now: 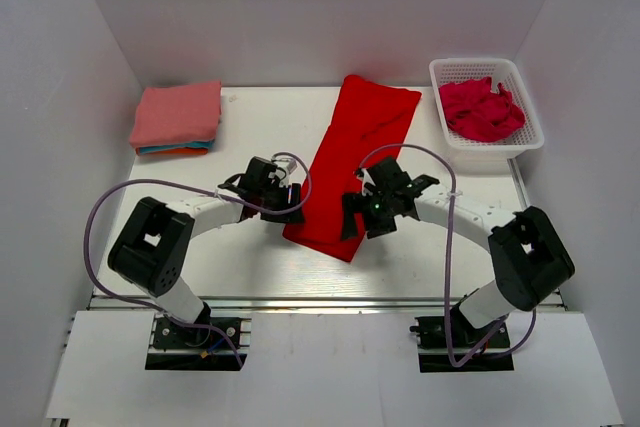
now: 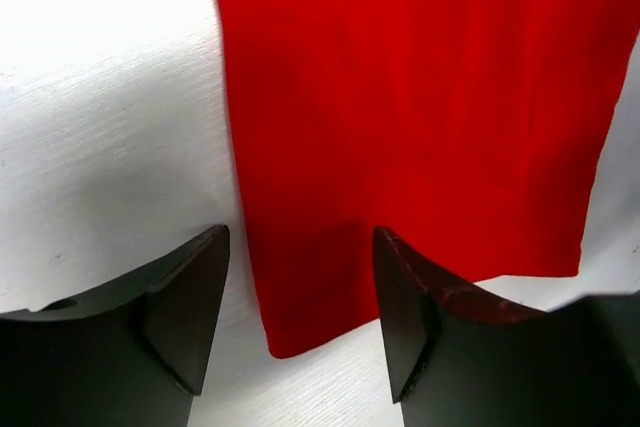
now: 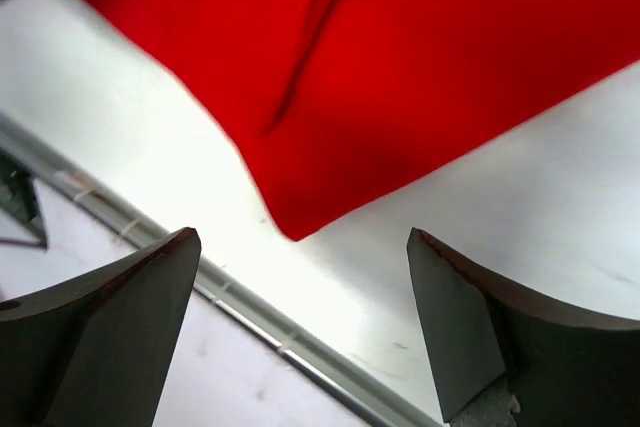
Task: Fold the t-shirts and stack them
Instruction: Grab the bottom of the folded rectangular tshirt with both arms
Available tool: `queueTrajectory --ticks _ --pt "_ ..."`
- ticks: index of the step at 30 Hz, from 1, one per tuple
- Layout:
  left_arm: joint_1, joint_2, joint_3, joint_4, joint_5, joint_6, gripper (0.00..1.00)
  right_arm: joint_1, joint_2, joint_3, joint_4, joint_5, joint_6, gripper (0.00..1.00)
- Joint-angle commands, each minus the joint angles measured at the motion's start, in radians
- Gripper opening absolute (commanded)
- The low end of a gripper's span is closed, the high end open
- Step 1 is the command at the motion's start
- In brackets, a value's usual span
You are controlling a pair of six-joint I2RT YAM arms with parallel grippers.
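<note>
A white table (image 1: 250,117) sits between white walls. From above, a white basket (image 1: 532,139) at far right holds crumpled crimson shirts (image 1: 482,112). A folded stack (image 1: 178,117) lies far left, with only the edges of its lower layers showing. The red shirt (image 1: 358,142) lies mid-table as a long strip.

In the left wrist view, the left gripper (image 2: 300,237) stands parted, with the shirt's near corner between its fingers.

In the right wrist view, the right gripper (image 3: 302,239) is wide open, and the shirt's other corner reaches the gap between its fingers.

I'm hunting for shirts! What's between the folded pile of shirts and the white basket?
A long bright red cloth t-shirt lies between the folded pink-topped shirt pile and the white plastic lattice basket; the top view shows it.
</note>
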Motion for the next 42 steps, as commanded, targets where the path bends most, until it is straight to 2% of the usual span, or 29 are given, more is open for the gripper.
queueTrajectory --ticks 1,7,10,11,13,16,17,20,21,22,23,29,34,35,39,42 --pt "-0.006 0.0 -0.025 -0.021 0.041 0.006 0.69 0.019 0.019 -0.05 0.059 -0.099 0.085 0.89" --pt "-0.006 -0.053 -0.104 -0.033 0.031 -0.016 0.58 0.036 0.04 -0.135 0.139 -0.105 0.141 0.84" --pt "-0.006 -0.063 -0.131 -0.004 0.042 -0.016 0.51 0.036 0.051 -0.17 0.183 -0.085 0.162 0.78" --pt "-0.006 -0.063 -0.143 -0.004 0.051 -0.026 0.47 0.037 0.053 -0.182 0.209 -0.088 0.165 0.72" --pt "-0.006 -0.072 -0.143 0.005 0.065 -0.026 0.43 0.037 0.06 -0.184 0.22 -0.097 0.161 0.69" --pt "-0.015 -0.082 -0.163 0.041 0.091 -0.048 0.35 0.039 0.074 -0.198 0.257 -0.111 0.162 0.58" --pt "-0.015 -0.083 -0.173 0.041 0.091 -0.048 0.33 0.037 0.076 -0.204 0.284 -0.122 0.162 0.47" --pt "-0.015 -0.092 -0.183 0.076 0.102 -0.057 0.18 0.04 0.074 -0.248 0.349 -0.153 0.168 0.31" --pt "-0.015 -0.092 -0.192 0.076 0.102 -0.057 0.13 0.042 0.067 -0.261 0.375 -0.138 0.177 0.13" --pt "-0.015 -0.092 -0.192 0.076 0.102 -0.057 0.0 0.039 0.057 -0.277 0.399 -0.128 0.179 0.06" --pt "-0.015 -0.102 -0.192 0.076 0.102 -0.057 0.0 0.043 0.051 -0.285 0.413 -0.125 0.174 0.0" --pt "-0.015 -0.251 -0.253 -0.022 0.082 -0.118 0.0 0.076 -0.041 -0.327 0.368 -0.231 0.106 0.0" --pt "-0.015 -0.49 -0.264 -0.136 0.033 -0.152 0.0 0.093 -0.167 -0.348 0.283 -0.245 0.07 0.0" --pt "-0.015 -0.515 -0.264 -0.136 0.033 -0.152 0.0 0.093 -0.171 -0.345 0.283 -0.257 0.023 0.0" --pt "-0.015 -0.544 -0.264 -0.029 0.077 -0.143 0.0 0.086 -0.132 -0.301 0.266 -0.224 -0.019 0.0" --pt "-0.015 -0.469 -0.217 0.036 0.088 -0.134 0.0 0.077 -0.084 -0.206 0.236 -0.145 -0.033 0.0"
